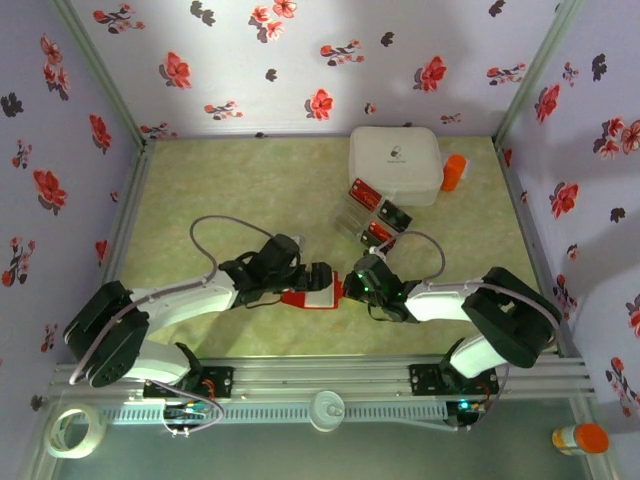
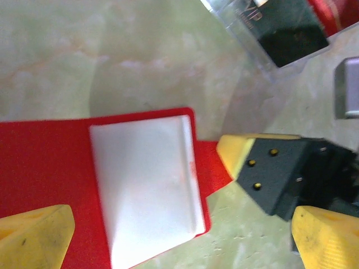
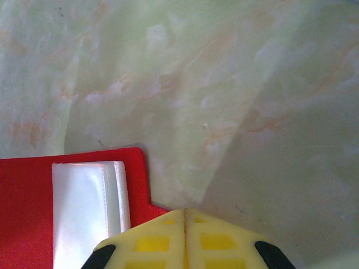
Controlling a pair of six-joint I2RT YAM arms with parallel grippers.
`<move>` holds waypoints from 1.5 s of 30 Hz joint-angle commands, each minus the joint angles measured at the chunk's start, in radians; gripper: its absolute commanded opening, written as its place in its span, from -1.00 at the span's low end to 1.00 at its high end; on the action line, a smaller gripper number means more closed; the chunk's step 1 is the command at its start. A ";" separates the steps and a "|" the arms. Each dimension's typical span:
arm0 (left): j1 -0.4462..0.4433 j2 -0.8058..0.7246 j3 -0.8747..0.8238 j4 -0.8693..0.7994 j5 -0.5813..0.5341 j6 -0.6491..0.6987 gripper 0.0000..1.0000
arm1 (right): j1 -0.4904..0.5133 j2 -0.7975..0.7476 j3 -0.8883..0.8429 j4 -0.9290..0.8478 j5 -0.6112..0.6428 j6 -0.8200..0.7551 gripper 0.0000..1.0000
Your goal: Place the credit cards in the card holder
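Near the middle of the scene, my right gripper (image 3: 185, 218) is clamped on the right tab of the flat red folding card holder (image 2: 50, 162); I should pin it steady while my left gripper (image 2: 185, 238) hovers wide apart above.

A white lidded box (image 1: 395, 160) sits at the back of the marbled green worktop (image 1: 240, 180), an orange bottle (image 1: 454, 172) just beside it, a clear plastic tray (image 1: 348, 222) in front
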State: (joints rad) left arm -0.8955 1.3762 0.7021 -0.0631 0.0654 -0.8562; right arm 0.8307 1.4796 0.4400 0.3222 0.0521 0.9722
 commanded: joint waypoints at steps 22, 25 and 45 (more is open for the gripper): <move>0.020 0.017 -0.155 0.071 -0.074 0.088 0.99 | -0.020 -0.014 0.078 -0.160 -0.065 -0.104 -0.84; 0.015 0.014 -0.151 0.058 -0.090 0.097 0.99 | -0.019 -0.039 0.113 -0.204 -0.083 -0.127 -0.84; -0.010 -0.040 -0.083 -0.034 -0.134 0.114 1.00 | 0.028 0.027 0.218 -0.207 -0.143 -0.109 -0.88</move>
State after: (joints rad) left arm -0.8986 1.3575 0.5808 -0.0624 -0.0452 -0.7715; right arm 0.8455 1.4990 0.6483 0.1093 -0.0872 0.8478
